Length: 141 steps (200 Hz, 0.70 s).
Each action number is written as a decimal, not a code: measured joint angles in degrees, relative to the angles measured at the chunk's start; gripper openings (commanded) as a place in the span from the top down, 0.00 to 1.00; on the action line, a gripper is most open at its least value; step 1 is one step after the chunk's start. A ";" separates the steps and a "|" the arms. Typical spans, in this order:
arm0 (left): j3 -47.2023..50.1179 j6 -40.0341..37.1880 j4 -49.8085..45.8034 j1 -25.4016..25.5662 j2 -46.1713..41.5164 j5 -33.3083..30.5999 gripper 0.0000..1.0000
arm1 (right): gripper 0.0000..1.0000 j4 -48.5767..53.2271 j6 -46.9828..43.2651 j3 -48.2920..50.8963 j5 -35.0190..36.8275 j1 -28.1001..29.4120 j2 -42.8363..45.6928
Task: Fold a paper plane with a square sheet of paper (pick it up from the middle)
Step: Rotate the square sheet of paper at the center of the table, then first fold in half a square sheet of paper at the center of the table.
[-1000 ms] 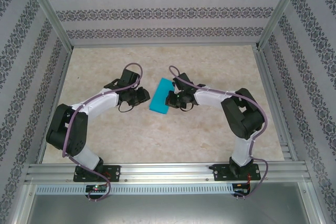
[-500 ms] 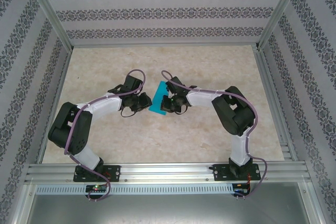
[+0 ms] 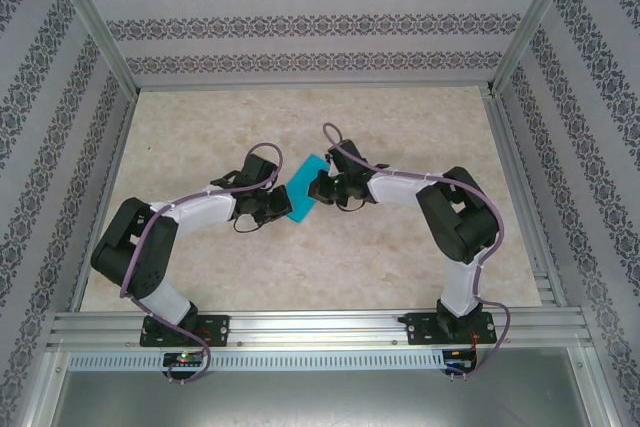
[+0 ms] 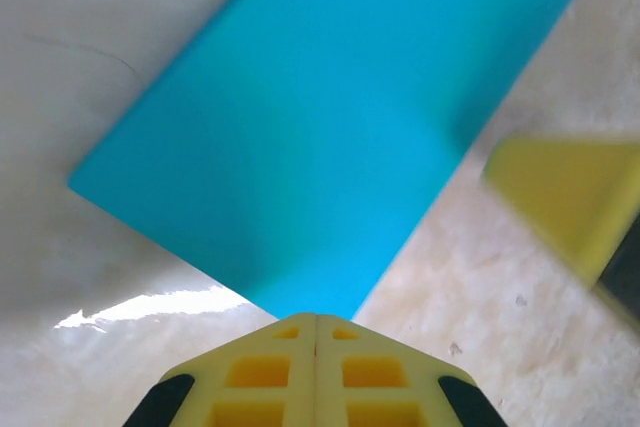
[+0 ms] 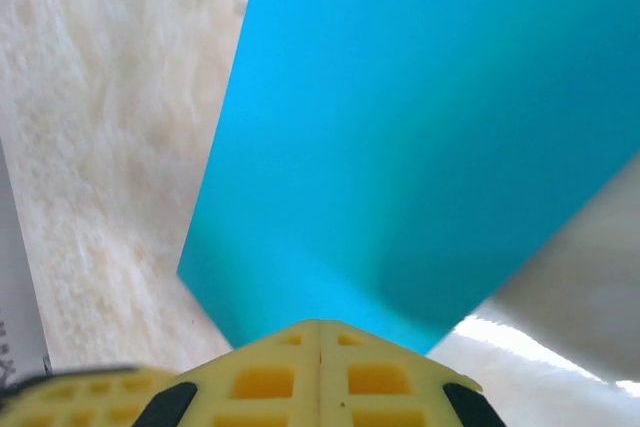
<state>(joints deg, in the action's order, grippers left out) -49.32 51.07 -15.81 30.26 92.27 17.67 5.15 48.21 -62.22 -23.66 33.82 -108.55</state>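
The square sheet of paper (image 3: 303, 191) is turquoise blue and lies folded into a narrow rectangle at mid-table, not a pointed paper plane. My left gripper (image 3: 284, 203) is at its near-left end. In the left wrist view the sheet (image 4: 330, 117) runs down to a corner that ends in my shut left gripper (image 4: 316, 319). My right gripper (image 3: 318, 187) is at its right long side. The right wrist view has the blue sheet (image 5: 420, 137) ending in my shut right gripper (image 5: 320, 325). Each wrist view catches a blurred yellow finger of the other gripper.
The beige tabletop (image 3: 300, 267) is bare around the paper. Aluminium frame rails (image 3: 110, 162) and patterned walls bound the table on the left, right and back. Both arms bend inward and meet at the middle.
My left gripper has moved right to the paper's near corner and shut on it. The right gripper stayed shut on the paper, which has turned slightly and looks narrower.
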 measured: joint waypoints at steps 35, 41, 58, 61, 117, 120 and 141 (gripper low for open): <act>-2.45 0.52 0.15 2.86 1.60 -0.02 0.98 | 1.00 0.39 -3.43 0.22 -0.96 -2.05 0.00; -2.95 0.63 0.39 3.02 2.16 0.04 0.99 | 1.00 0.42 -4.02 0.09 -1.51 -2.05 -0.17; -4.02 1.18 1.95 3.21 4.28 0.52 0.99 | 1.00 0.66 -5.16 -0.85 -2.40 -1.95 -1.36; -4.15 1.38 2.19 3.21 4.72 0.66 0.99 | 1.00 0.66 -5.31 -1.03 -2.56 -1.95 -1.64; -5.31 3.34 5.18 3.21 10.05 1.31 1.00 | 1.00 2.10 -7.52 -3.04 -4.04 -1.95 -4.98; -5.38 3.39 5.25 3.21 10.19 1.31 1.00 | 1.00 2.16 -7.67 -3.10 -4.13 -1.95 -5.11; -5.40 3.48 6.14 3.21 10.45 1.29 1.00 | 1.00 2.47 -8.24 -3.23 -4.55 -1.95 -5.75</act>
<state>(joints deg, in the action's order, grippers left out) -54.72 54.54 -9.67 33.47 102.72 18.96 7.62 39.97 -65.45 -28.21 31.88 -114.30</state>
